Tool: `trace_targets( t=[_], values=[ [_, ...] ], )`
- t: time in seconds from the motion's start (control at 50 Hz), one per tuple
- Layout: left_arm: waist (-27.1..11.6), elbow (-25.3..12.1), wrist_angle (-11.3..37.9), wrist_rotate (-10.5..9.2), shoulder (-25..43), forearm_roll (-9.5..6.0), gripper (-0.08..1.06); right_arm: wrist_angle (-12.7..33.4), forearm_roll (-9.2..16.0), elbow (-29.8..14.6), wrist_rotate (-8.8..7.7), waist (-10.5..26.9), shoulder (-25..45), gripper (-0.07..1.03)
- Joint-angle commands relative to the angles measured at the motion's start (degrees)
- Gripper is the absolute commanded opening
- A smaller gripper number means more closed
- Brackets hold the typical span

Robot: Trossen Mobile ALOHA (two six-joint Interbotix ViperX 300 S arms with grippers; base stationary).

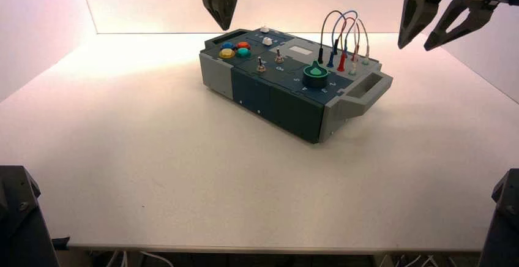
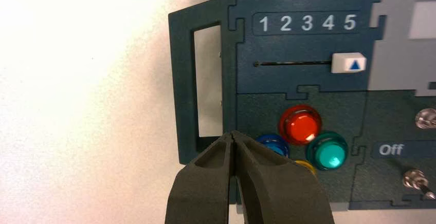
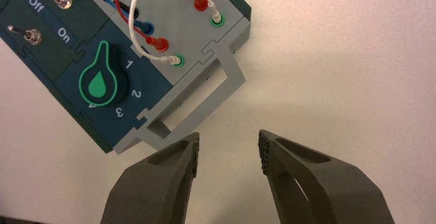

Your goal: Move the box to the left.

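The box (image 1: 287, 98), a long dark blue-and-grey panel with end handles, stands turned on the white table, right of centre. It bears coloured push buttons (image 1: 235, 49), two toggle switches (image 1: 261, 65), a green knob (image 1: 316, 74) and looping plug wires (image 1: 343, 34). My left gripper (image 1: 220, 10) is shut and empty, raised above the box's left end; in the left wrist view it (image 2: 232, 134) hangs over the dark blue handle (image 2: 182, 80). My right gripper (image 1: 431, 37) is open and empty, raised above and right of the grey handle (image 1: 367, 89); the right wrist view shows it (image 3: 229, 147) beside that handle (image 3: 195, 106).
The white table (image 1: 153, 157) stretches wide to the left and front of the box. Light walls close the back and sides. The arms' dark bases (image 1: 18, 218) stand at the front corners. The lower slider's white cap (image 2: 348, 62) sits under the 5.
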Motion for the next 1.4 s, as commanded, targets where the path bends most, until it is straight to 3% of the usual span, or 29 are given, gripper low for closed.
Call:
trace_targets(
  t=[0.02,0.34,0.62,1.4],
  values=[
    [-0.1,-3.4,-0.1,0.18,0.5,0.44,-0.03,-0.8,0.0,-0.4,0.18,-0.2,0.9,0.61],
    [0.1,-10.0,0.4,0.09,4.9,0.7,-0.03,-2.5,0.0,-0.1,0.0,-0.2,4.0,0.61],
    [1.0,-12.4,1.5,0.09,6.8,1.85,-0.03,-3.3,0.0,-0.3,0.0,-0.2,5.9,0.61],
    [1.0,-7.0,1.6,-0.44,6.5,1.67,-0.03,-3.8,0.0,0.4,0.0,-0.2,7.4,0.61]
  ],
)
